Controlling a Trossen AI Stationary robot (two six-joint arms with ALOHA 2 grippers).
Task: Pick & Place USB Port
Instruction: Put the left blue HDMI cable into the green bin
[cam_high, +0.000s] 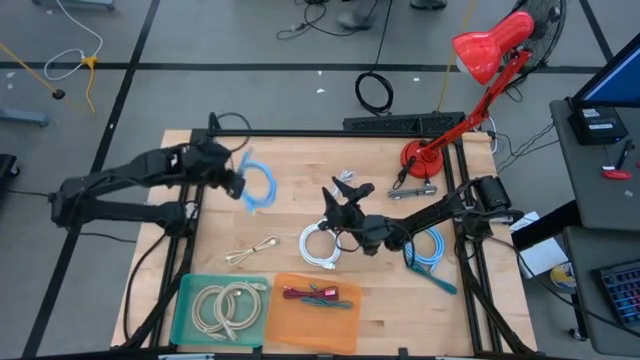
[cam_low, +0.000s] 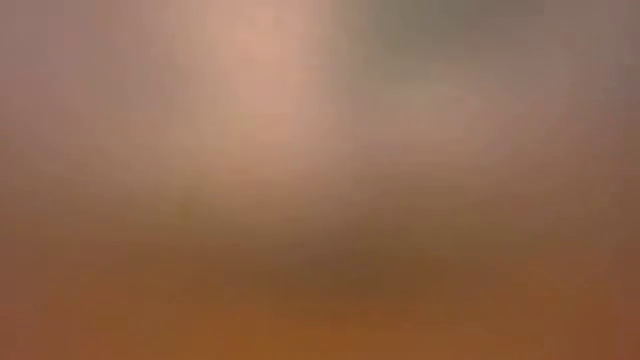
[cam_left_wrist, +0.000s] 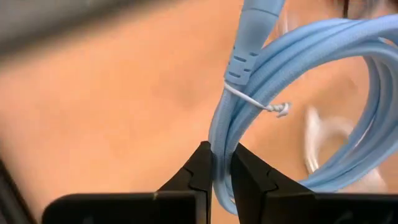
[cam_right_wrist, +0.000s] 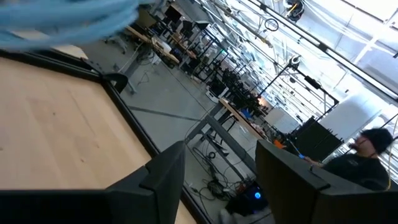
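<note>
Two arms: left jaws clamped on blue cable (cam_left_wrist: 292, 93), right jaws apart.

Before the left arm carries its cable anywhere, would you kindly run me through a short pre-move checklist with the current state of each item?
1. Left gripper shut on the light blue cable coil: ok.
2. Coil kept bundled by its white tie: ok.
3. Right gripper open, holding nothing, above the white cable coil: ok.
4. Green tray holds beige cable coils; room for another: cannot tell.
5. Orange tray holds red cables, with bare space: ok.
6. Low view usable for checking height: not ok.
</note>
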